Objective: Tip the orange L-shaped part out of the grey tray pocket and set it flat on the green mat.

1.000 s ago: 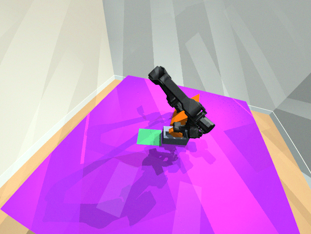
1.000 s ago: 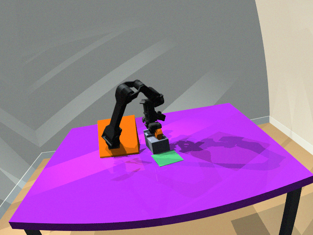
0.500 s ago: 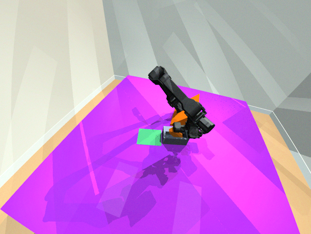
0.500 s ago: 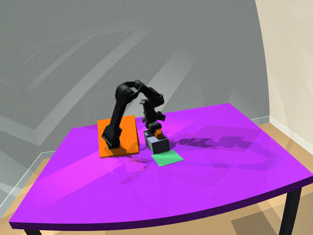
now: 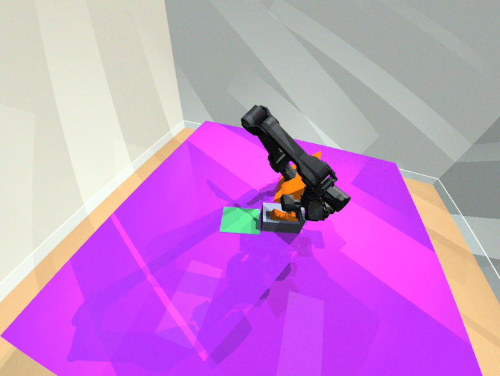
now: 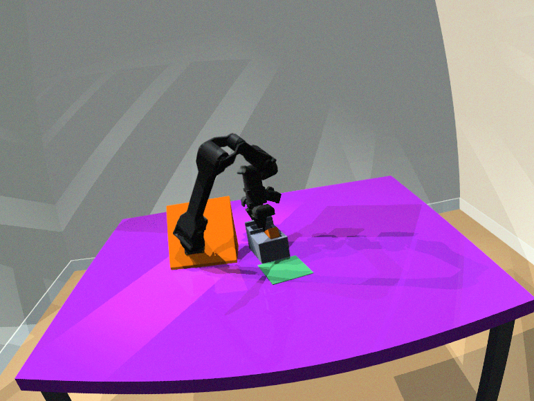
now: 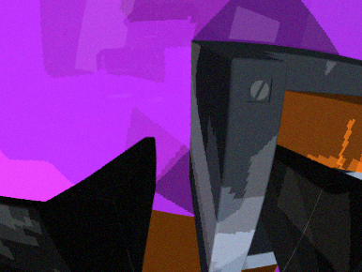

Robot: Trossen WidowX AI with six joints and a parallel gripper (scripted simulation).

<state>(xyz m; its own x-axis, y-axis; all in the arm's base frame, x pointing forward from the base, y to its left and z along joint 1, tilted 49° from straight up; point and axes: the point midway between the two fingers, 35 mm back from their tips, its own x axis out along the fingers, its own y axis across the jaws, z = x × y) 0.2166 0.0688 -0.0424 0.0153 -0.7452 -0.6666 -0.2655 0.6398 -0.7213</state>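
Observation:
The orange part (image 5: 277, 213) (image 6: 272, 233) (image 7: 319, 124) lies in the pocket of the grey tray (image 5: 278, 225) (image 6: 274, 251) (image 7: 257, 127). Its end toward the green mat (image 5: 238, 220) (image 6: 288, 270) is tipped up above the tray's rim. The L-shaped end is low and mostly hidden behind my gripper in the top and exterior views. My gripper (image 7: 200, 145) is open with nothing held, its fingers astride the tray's end wall in the wrist view. One finger is inside over the L-shaped end, the other outside the wall. Exact contact is hidden. The mat lies beside the tray.
An orange slanted block (image 5: 289, 188) (image 6: 221, 241) stands under the arm's base, close to the tray. The purple table (image 5: 161, 242) (image 6: 194, 327) carries everything, and shadows of the arm cross it.

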